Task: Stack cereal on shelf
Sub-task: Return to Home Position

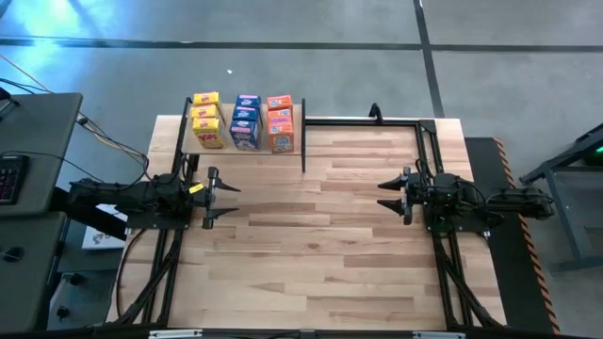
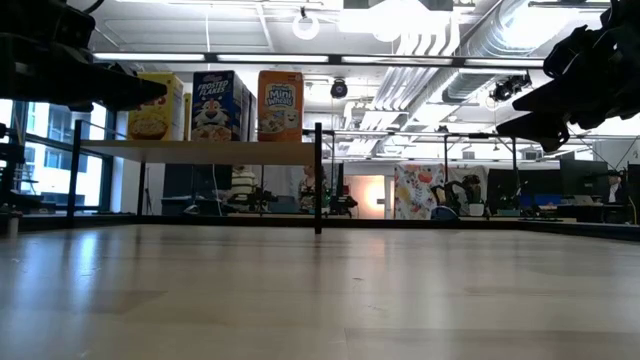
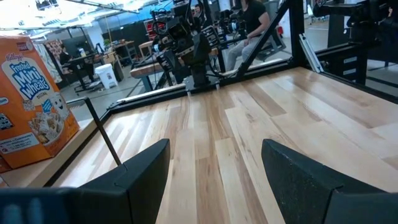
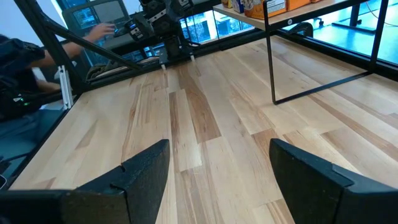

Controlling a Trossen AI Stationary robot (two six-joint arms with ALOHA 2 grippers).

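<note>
The cereal boxes (image 1: 246, 121), nine small cardboard ones, all stand on the shelf (image 2: 200, 151). The shelf is a raised light-wood plank on thin black metal posts. It stands on one far corner of the big pale wooden counter (image 1: 320, 254).

The boxes make three rows side by side on the shelf. The yellow boxes (image 1: 207, 121) are at one end. The blue boxes (image 1: 247, 105) are in the middle. The orange boxes (image 1: 280, 122) are at the other end. Each row has three boxes, one behind the other. They stand upright and close together.

The left pincer (image 1: 231, 201) hangs in the air just in front of the shelf, nearer the yellow end. Its two dark fingers (image 3: 143, 174) are apart and hold nothing.

The right pincer (image 1: 384, 193) hangs well apart from the shelf, out past the orange end. Its two dark fingers (image 4: 146, 171) are apart too, with nothing between them.

Both pincers point toward each other, with bare counter between them.

A person (image 3: 249, 18) sits in the room, far off beyond the counter.
</note>
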